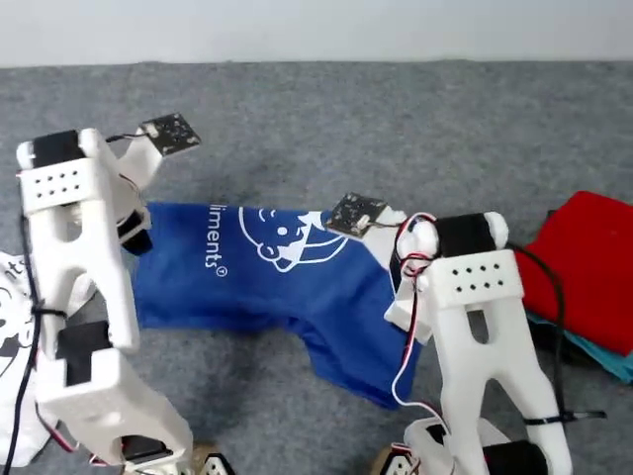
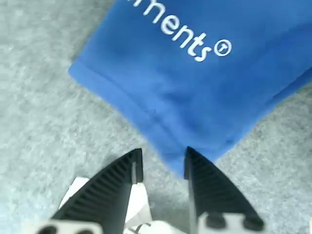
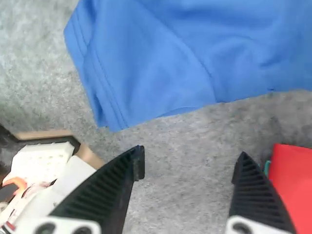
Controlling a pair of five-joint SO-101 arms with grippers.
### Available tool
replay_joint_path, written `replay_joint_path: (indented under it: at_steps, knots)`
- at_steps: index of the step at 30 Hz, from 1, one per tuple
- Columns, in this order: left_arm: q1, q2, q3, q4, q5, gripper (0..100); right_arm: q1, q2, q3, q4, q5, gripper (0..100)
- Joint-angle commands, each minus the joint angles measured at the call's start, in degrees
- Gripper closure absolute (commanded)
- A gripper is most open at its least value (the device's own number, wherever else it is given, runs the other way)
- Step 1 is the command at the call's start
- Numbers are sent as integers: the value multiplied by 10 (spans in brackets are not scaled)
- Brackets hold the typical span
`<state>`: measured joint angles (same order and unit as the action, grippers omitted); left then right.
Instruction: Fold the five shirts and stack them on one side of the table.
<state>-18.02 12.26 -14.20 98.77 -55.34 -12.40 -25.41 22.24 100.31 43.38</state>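
Looking down from the high view, we have the blue shirt (image 1: pixel 287 287) lying flat and folded in half lengthwise on the grey table (image 1: pixel 396 129), with one arm at each end. The left gripper (image 1: pixel 134 230) sits at the hem end and the right gripper (image 1: pixel 396 267) at the sleeve end. Out past the right arm, a red shirt (image 1: pixel 584 267) lies on a teal shirt (image 1: pixel 603 358). We take that for the stack under way. A white shirt (image 1: pixel 15 327) waits beside the left arm.

On to the left wrist view: the left gripper (image 2: pixel 163 156) has its jaws narrowly parted, and a hem corner of the blue shirt (image 2: pixel 195 87) reaches right into the gap between the tips. The cloth isn't pinched, as grey table shows on either side of it.

Now the right wrist view: the right gripper (image 3: pixel 190 163) has its jaws spread wide with bare table between them. The blue shirt (image 3: pixel 156 63) and its stitched edge lie just ahead of the tips, apart from both. The red shirt (image 3: pixel 292 170) lies beside one jaw.

By our reckoning, this is the grasp before the blue shirt's next fold. Next, we'd want the left jaws to close on that corner. The right jaws need to come forward over the edge and pinch it. Both should lift together so the cloth folds evenly rather than dragging.
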Motion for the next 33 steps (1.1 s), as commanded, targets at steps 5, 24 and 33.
replay_joint_path:
  at_steps: [5,24,33]
  knots:
    - [37,-124,-24,17,59,838,8,-24,-47,20,-8,700]
    - [446,-127,116,-39,321,985,321,-26,-216,22,-9,990]
    - [611,-127,222,-95,337,799,461,-26,-219,22,-8,990]
